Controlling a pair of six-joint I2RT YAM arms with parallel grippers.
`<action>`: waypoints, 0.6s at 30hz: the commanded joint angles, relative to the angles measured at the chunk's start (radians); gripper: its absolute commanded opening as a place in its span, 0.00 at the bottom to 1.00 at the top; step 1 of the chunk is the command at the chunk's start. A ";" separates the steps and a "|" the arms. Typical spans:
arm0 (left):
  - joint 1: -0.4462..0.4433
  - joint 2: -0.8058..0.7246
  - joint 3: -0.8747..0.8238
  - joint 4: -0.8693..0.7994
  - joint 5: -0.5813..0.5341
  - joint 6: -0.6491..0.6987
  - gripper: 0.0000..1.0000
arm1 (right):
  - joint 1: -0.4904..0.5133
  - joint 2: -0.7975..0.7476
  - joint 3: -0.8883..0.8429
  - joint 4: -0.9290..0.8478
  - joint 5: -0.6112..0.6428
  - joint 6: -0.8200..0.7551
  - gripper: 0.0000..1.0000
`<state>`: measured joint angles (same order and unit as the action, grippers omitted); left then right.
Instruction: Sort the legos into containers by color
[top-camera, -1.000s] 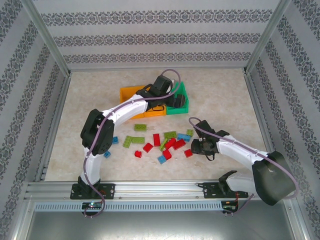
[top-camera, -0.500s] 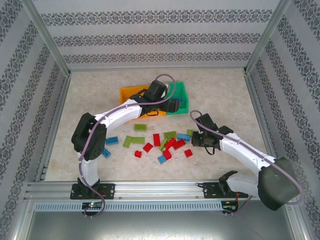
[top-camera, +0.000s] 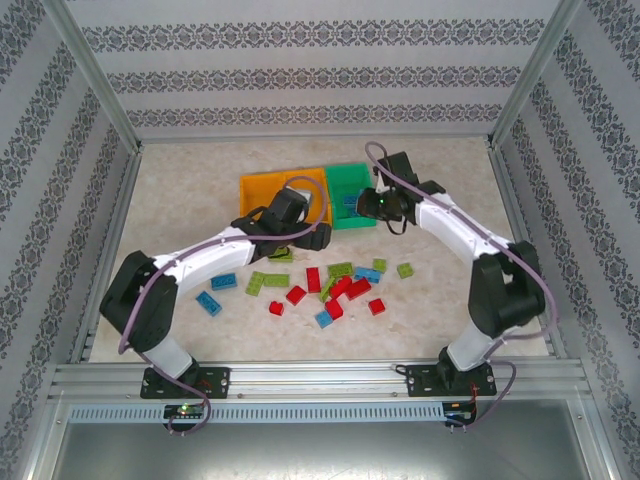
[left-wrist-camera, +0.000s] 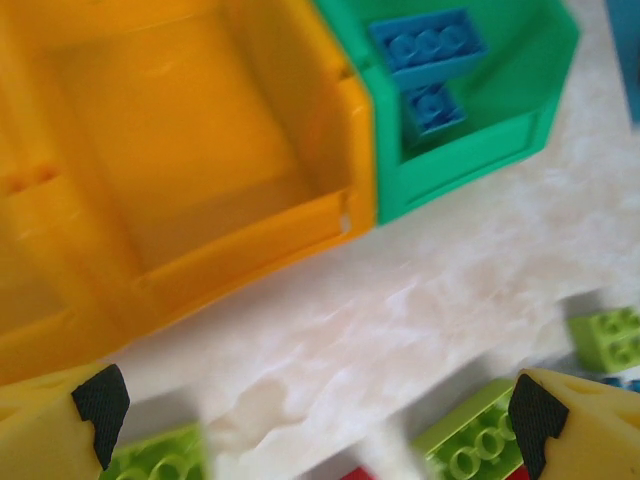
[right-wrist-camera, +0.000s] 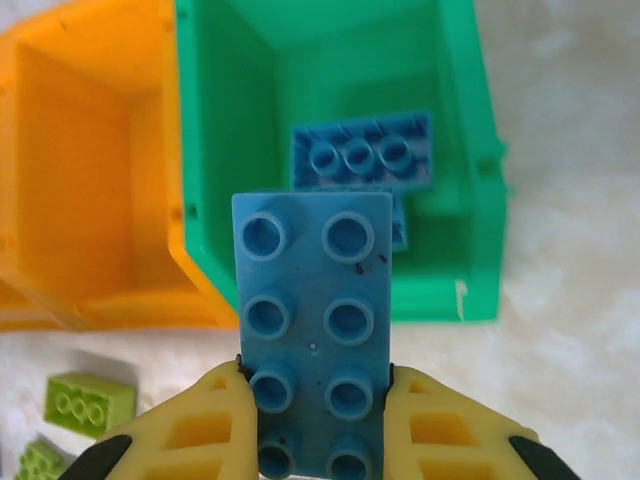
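Observation:
My right gripper (right-wrist-camera: 315, 405) is shut on a blue lego (right-wrist-camera: 314, 300), which hangs studs-up over the near wall of the green container (right-wrist-camera: 470, 200). Two more blue legos (right-wrist-camera: 365, 150) lie inside that bin. From above, the right gripper (top-camera: 368, 204) sits at the green container (top-camera: 352, 222), beside the orange containers (top-camera: 262, 181). My left gripper (left-wrist-camera: 318, 420) is open and holds nothing. It hovers over bare table just in front of the orange container (left-wrist-camera: 200, 150), with lime legos (left-wrist-camera: 475, 440) by its fingertips. The left gripper (top-camera: 290, 240) is near the pile.
Loose red legos (top-camera: 342, 290), lime legos (top-camera: 270, 282) and blue legos (top-camera: 223, 282) are scattered mid-table. One lime brick (top-camera: 404, 270) lies apart to the right. Patterned walls and metal frame posts surround the table.
My right arm swung from the pile up to the green container, carrying the blue lego. My left arm drew back from the containers toward the pile, its gripper open.

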<state>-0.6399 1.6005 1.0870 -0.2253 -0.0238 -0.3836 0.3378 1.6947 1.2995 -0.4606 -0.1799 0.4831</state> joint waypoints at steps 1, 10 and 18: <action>-0.001 -0.089 -0.047 -0.071 -0.112 0.000 1.00 | -0.019 0.083 0.105 0.012 -0.073 0.007 0.08; 0.007 -0.115 -0.095 -0.193 -0.152 -0.108 1.00 | -0.029 0.323 0.371 -0.061 -0.058 0.026 0.14; 0.008 -0.013 -0.061 -0.239 -0.116 -0.195 1.00 | -0.028 0.406 0.437 -0.085 -0.049 0.041 0.19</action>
<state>-0.6395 1.5696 0.9974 -0.4072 -0.1360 -0.5259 0.3138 2.0792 1.7027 -0.5140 -0.2283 0.5034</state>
